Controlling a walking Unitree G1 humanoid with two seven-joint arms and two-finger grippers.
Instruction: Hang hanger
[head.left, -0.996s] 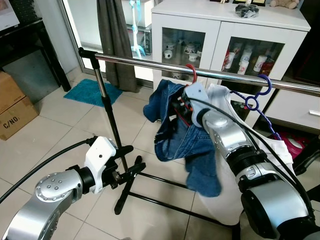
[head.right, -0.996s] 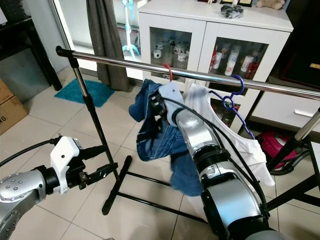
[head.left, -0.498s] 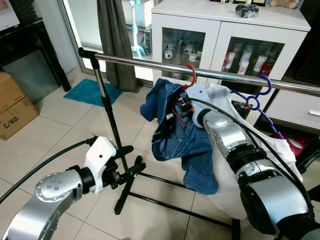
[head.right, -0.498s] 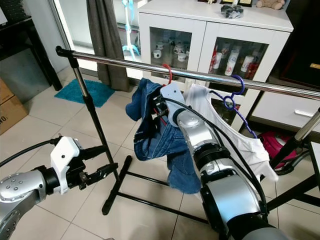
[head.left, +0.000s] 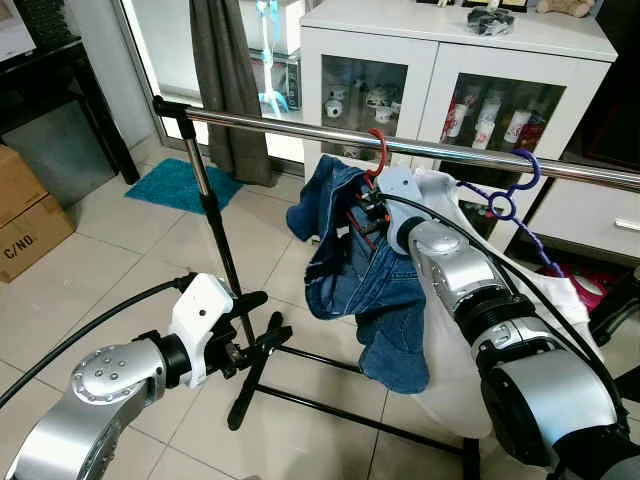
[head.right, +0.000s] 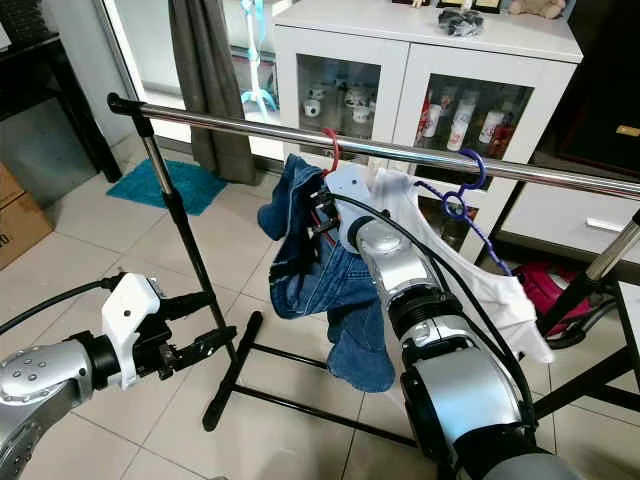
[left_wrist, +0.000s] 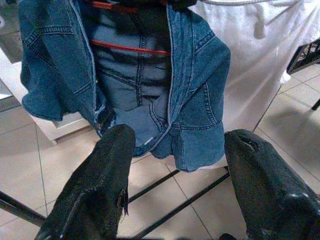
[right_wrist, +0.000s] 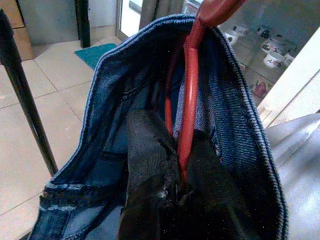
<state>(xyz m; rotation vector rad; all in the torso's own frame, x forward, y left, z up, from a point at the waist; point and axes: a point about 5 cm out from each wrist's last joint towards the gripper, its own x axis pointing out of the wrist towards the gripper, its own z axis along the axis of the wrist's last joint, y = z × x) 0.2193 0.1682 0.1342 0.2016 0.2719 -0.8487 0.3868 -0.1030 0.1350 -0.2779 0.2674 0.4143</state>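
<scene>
A red hanger (head.left: 379, 152) carries a blue denim garment (head.left: 370, 280); its hook sits at the chrome rail (head.left: 280, 128), seemingly over it. My right gripper (head.left: 366, 214) is shut on the hanger's red neck (right_wrist: 189, 100), with denim folded around the black fingers (right_wrist: 145, 165). Low on the left, beside the rack's upright post (head.left: 215, 235), my left gripper (head.left: 262, 338) stands open and holds nothing. The left wrist view looks at the denim (left_wrist: 145, 85) between its spread fingers (left_wrist: 100, 185).
A purple hanger (head.left: 517, 182) with a white garment (head.left: 465, 330) hangs on the rail to the right. Behind stands a white glass-door cabinet (head.left: 440, 50). The rack's black base bars (head.left: 330, 410) cross the tiled floor. A cardboard box (head.left: 25, 215) and a teal mat (head.left: 180, 182) lie left.
The denim garment swung a little left, then back, and its hem hangs slightly further left. The right gripper stays shut on the hanger by the rail. The left arm has not moved.
</scene>
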